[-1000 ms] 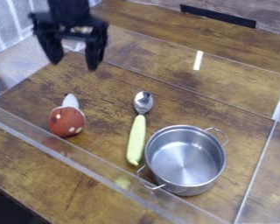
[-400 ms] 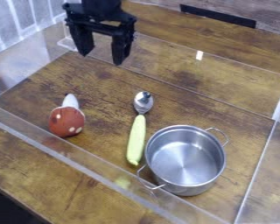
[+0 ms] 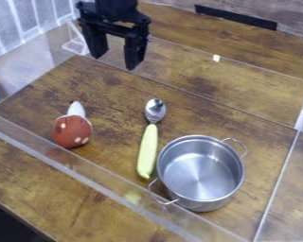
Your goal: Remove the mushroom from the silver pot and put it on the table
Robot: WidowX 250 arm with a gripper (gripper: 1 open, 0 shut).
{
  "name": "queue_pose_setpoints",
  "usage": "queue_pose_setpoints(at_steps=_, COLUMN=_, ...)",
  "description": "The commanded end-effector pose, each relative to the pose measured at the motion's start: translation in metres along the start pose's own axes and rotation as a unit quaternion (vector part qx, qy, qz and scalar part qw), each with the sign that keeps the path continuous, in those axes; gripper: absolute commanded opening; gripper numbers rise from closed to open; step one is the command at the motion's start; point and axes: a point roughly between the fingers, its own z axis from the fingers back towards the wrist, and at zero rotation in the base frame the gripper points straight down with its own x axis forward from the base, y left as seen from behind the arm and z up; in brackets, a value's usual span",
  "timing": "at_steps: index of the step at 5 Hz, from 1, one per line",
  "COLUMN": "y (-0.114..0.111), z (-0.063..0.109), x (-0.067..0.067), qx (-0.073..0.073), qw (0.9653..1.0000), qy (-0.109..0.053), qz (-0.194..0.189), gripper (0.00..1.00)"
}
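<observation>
Mushroom (image 3: 73,129) is seen lying on worktop (image 3: 204,85), silver pot (image 3: 201,171) apparently emptied; claw (image 3: 116,52) is spread, upper left; task likely done.

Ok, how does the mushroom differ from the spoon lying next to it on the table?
The mushroom is short and stubby, with a reddish-brown cap and white stem; the spoon is long and slim, with a yellow handle and silver bowl. The mushroom lies well left of the silver pot, while the spoon lies right beside it. Both rest on the table, outside the pot.
</observation>
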Motion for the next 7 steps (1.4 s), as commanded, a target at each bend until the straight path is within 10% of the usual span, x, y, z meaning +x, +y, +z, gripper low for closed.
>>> queue_pose_setpoints(at_steps=1, y=0.009, z=0.014, x=0.013, qx=0.002, qw=0.9993, qy=-0.023, qz=-0.03, gripper=1.0)
queue_pose_setpoints(at_steps=7, y=-0.008, z=-0.018, x=-0.006, qx=0.014, qw=0.9998, qy=-0.004, qz=0.014, gripper=1.0)
